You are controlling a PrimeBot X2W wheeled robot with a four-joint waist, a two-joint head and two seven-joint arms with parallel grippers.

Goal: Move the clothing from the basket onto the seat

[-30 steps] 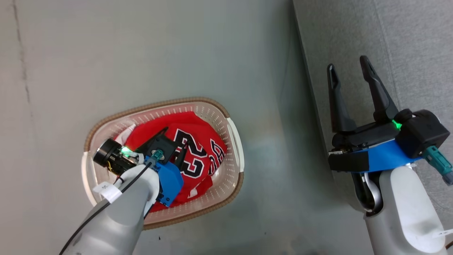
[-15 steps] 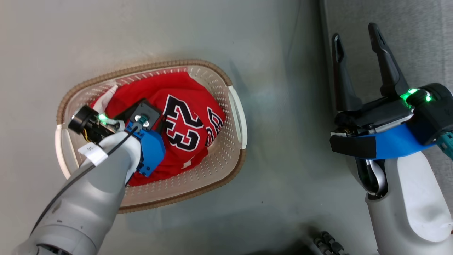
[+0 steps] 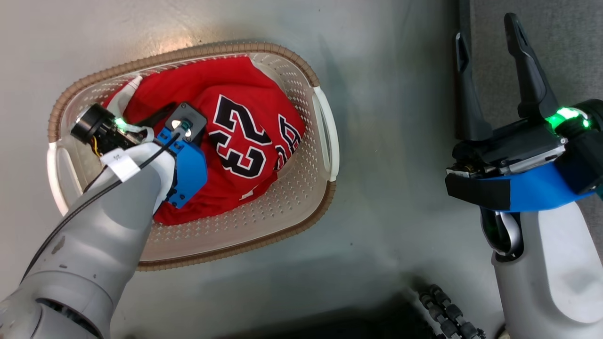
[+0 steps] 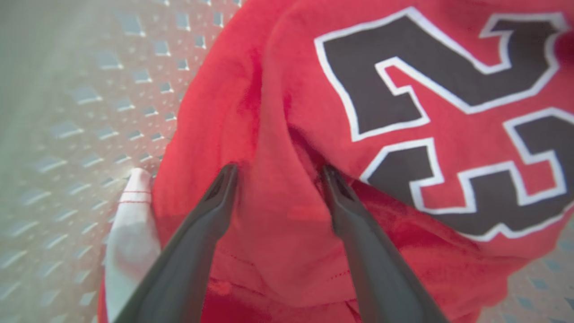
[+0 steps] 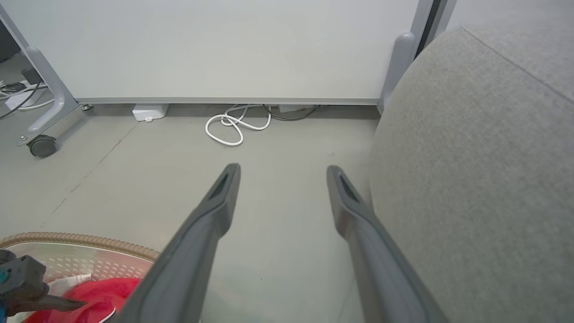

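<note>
Clothing (image 3: pixel 235 141) in basket (image 3: pixel 297 188) half hidden by left arm (image 3: pixel 108 226) | left tool (image 4: pixel 279 169) wide, straddling fold | right tool (image 3: pixel 485 26) wide, empty

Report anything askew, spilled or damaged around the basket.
Nothing looks damaged or spilled. The clothing lies bunched inside the basket, which stands upright on the floor. There is a white cable coiled on the floor by the wall, away from the basket and the seat.

Basket (image 3: pixel 327 136): on the floor (image 3: pixel 391 141), left of the seat (image 3: pixel 574 52), apart from it.
Clothing (image 3: pixel 235 89): heaped in the basket.
Left gripper (image 4: pixel 278 172): inside the basket, spread fingertips against the clothing.
Right gripper (image 3: pixel 485 28): over the floor, beside the seat's edge.
</note>
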